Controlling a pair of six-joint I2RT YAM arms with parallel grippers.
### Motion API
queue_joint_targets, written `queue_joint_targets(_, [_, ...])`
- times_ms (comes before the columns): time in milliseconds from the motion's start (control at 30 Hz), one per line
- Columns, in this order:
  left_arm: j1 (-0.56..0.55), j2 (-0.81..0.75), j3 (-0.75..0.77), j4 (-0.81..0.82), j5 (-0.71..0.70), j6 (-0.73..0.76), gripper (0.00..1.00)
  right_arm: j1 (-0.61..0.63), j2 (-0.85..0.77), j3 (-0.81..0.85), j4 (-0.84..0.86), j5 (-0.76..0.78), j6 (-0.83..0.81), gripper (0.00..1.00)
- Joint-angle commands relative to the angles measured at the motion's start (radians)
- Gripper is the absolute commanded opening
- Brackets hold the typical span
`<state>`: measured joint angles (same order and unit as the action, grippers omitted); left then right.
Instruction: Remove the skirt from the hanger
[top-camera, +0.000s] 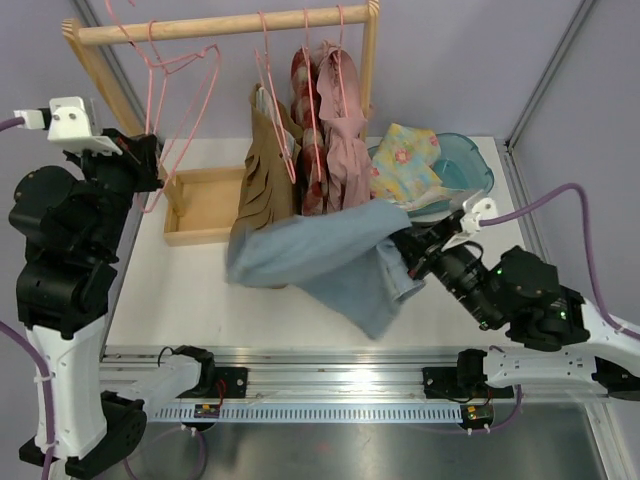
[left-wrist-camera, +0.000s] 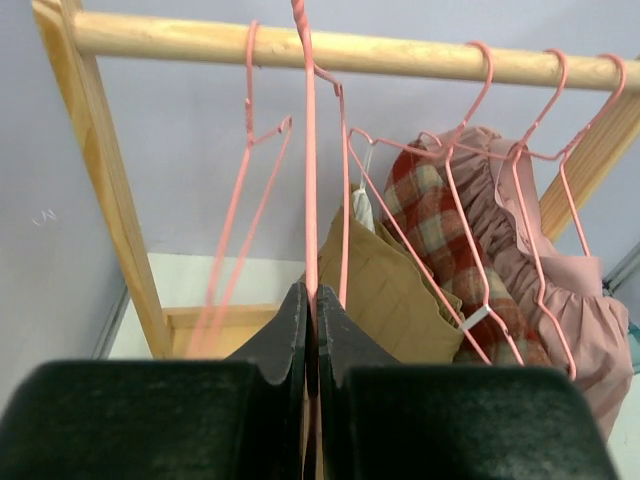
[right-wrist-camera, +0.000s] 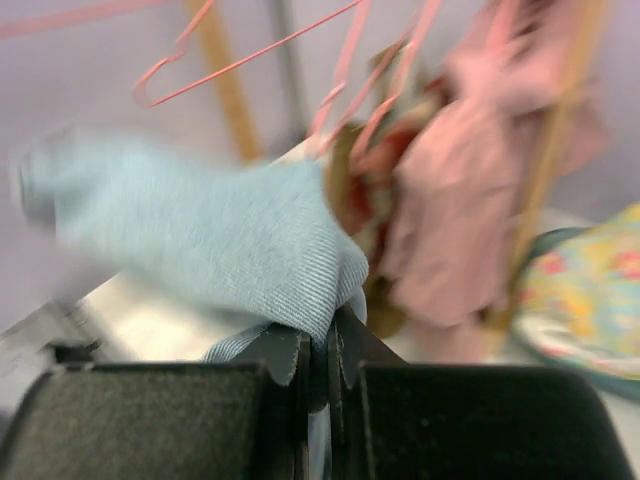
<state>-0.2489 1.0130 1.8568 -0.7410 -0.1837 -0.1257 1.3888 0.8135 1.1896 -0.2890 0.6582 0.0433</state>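
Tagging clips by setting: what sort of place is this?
Probably a robot lab bench staged as a wardrobe corner: a white table with arms bolted to a metal rail, plain partition walls, and a small wooden clothes rack with pink hangers.

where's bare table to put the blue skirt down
Front left of the table, bordered by the wooden tray, the near rail and the blue skirt. Crowded back right: hung clothes, teal bowl.
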Motion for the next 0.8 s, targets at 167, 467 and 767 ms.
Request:
queue_joint_targets(167, [-0.007, -0.105, -0.336, 0.112, 0.111, -0.048, 0.0, 0.003, 0.094, 0.235, 0.348, 0.42, -0.68, 0.0])
queue_joint_targets(467, [-0.015, -0.221, -0.531, 0.126, 0.138, -0.098, 0.0, -0.574, 0.418, 0.681, 0.145, 0.12, -0.623, 0.0])
queue_joint_targets(767, [-0.018, -0.284, -0.568, 0.069, 0.178, -0.13, 0.0, -1.22, 0.939, 1.198, -0.166, -0.216, -0.163, 0.0])
